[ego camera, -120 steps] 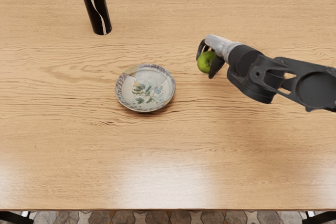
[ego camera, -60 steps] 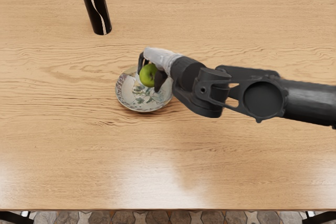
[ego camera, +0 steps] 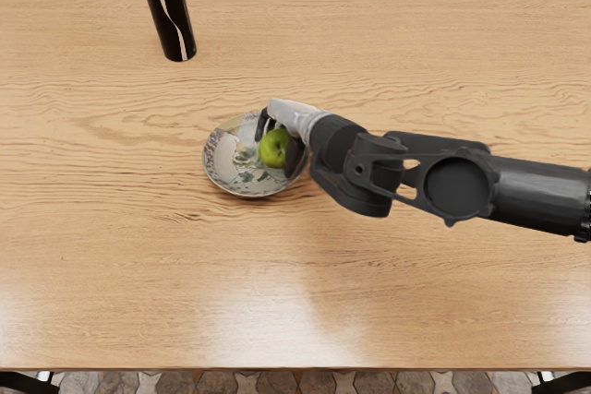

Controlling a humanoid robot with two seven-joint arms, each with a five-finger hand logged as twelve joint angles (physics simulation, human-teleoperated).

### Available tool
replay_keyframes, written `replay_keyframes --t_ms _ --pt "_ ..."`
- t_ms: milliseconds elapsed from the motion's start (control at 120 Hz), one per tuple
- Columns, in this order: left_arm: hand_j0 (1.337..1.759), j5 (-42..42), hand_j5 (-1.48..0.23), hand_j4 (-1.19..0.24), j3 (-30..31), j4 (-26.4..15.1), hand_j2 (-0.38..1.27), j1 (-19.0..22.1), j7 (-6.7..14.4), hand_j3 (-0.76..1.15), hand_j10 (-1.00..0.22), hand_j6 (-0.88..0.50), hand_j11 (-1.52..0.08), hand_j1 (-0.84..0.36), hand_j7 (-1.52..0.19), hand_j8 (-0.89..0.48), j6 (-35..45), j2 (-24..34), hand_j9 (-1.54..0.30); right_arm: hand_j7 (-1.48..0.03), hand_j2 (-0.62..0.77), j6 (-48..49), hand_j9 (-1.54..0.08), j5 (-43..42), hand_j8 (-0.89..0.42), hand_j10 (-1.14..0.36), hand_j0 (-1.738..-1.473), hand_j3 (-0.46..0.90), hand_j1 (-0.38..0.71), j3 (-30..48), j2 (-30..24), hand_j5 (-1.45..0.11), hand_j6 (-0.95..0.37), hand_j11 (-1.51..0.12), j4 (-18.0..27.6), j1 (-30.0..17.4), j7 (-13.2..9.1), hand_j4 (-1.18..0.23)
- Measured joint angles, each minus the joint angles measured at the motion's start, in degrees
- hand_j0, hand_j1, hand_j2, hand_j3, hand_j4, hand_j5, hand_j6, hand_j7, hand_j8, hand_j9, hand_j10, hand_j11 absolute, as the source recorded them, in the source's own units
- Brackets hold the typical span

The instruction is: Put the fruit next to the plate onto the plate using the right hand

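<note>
A small green fruit (ego camera: 274,148) is over the right part of the patterned plate (ego camera: 227,161), low enough that I cannot tell whether it touches the plate. My right hand (ego camera: 280,140) reaches in from the right edge, its fingers curled around the fruit, its dark forearm (ego camera: 443,186) stretched across the table. Its palm and fingers cover the plate's right rim. The left arm does not show.
A black drink can (ego camera: 168,11) stands upright at the far left of the wooden table (ego camera: 295,274), well behind the plate. The table's near edge runs along the bottom of the view.
My right hand carried the fruit from the table's right side leftward over the plate, then came down and slightly right onto the plate's right half.
</note>
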Motion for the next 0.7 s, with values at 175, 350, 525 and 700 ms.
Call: replay_keyframes --t_ms 175,350,525,700 --pt "1.658 0.0 -0.32 -0.24 0.0 0.0 0.05 0.0 0.0 0.0 -0.24 -0.24 -0.32 0.06 -0.32 -0.24 0.0 0.0 -0.32 -0.34 0.05 -0.2 -0.35 0.6 -0.15 -0.23 -1.656 0.0 -0.14 1.3 0.3 -0.36 -0.17 -0.36 -0.9 -0.2 0.0 -0.24" --pt "1.658 0.0 -0.32 -0.24 0.0 0.0 0.05 0.0 0.0 0.0 -0.24 -0.24 -0.32 0.06 -0.32 -0.24 0.0 0.0 -0.32 -0.17 0.02 5.3 -0.18 10.5 -0.09 -0.12 -1.657 0.0 -0.23 8.2 -9.3 -0.18 -0.1 -0.18 7.6 -0.1 0.0 -0.12" --pt "1.658 0.0 -0.32 -0.24 0.0 0.0 0.05 0.0 0.0 0.0 -0.24 -0.24 -0.32 0.06 -0.32 -0.24 0.0 0.0 -0.32 -0.1 0.0 30.0 -0.1 29.2 -0.06 -0.07 -1.658 0.0 -0.28 15.5 -24.2 -0.1 -0.06 -0.1 9.7 -0.4 0.0 -0.07" --pt "1.658 0.0 -0.32 -0.24 0.0 -0.2 0.05 0.0 0.0 0.0 -0.24 -0.24 -0.32 0.06 -0.32 -0.24 0.0 0.0 -0.32 -0.07 0.0 43.3 -0.07 42.2 -0.05 -0.05 -1.658 0.0 -0.29 18.7 -39.5 -0.07 -0.05 -0.07 8.4 -0.7 0.3 -0.05"
